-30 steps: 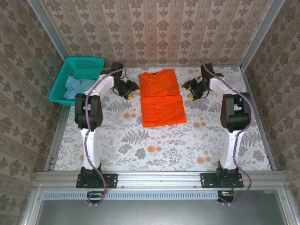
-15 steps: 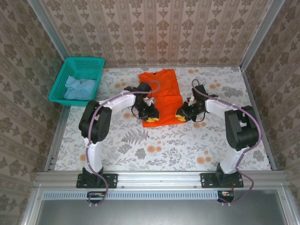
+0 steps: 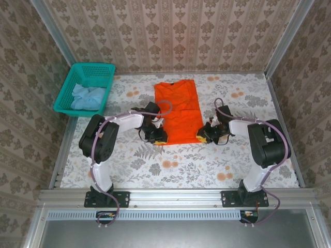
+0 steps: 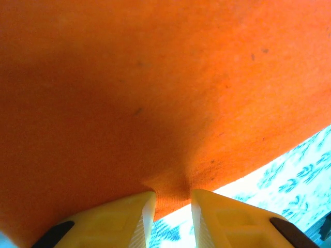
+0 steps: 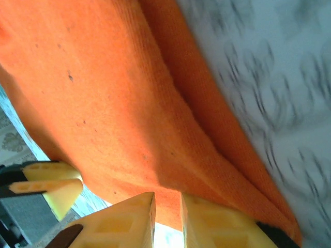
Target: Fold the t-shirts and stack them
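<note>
The orange t-shirt (image 3: 178, 106) lies flat and lengthwise at mid-table, neck toward the far wall. My left gripper (image 3: 158, 136) is at its near left corner and my right gripper (image 3: 202, 137) at its near right corner. In the left wrist view the yellow fingers (image 4: 135, 223) stand a little apart at the orange hem (image 4: 173, 188). In the right wrist view my gripper (image 5: 167, 214) is part open at the layered orange edge (image 5: 170, 199), and the left gripper's yellow fingertips (image 5: 54, 188) show beyond. The pale blue t-shirt (image 3: 87, 96) lies crumpled in the basket.
The teal mesh basket (image 3: 93, 65) stands at the far left corner, partly over the table's edge. The floral tablecloth (image 3: 170, 165) stretches bare between the shirt and the arm bases. Wallpapered walls close in three sides.
Both grippers swung from beside the shirt's far end to its near corners and closed partway at the hem. The shirt now reaches a little nearer to the arm bases.
</note>
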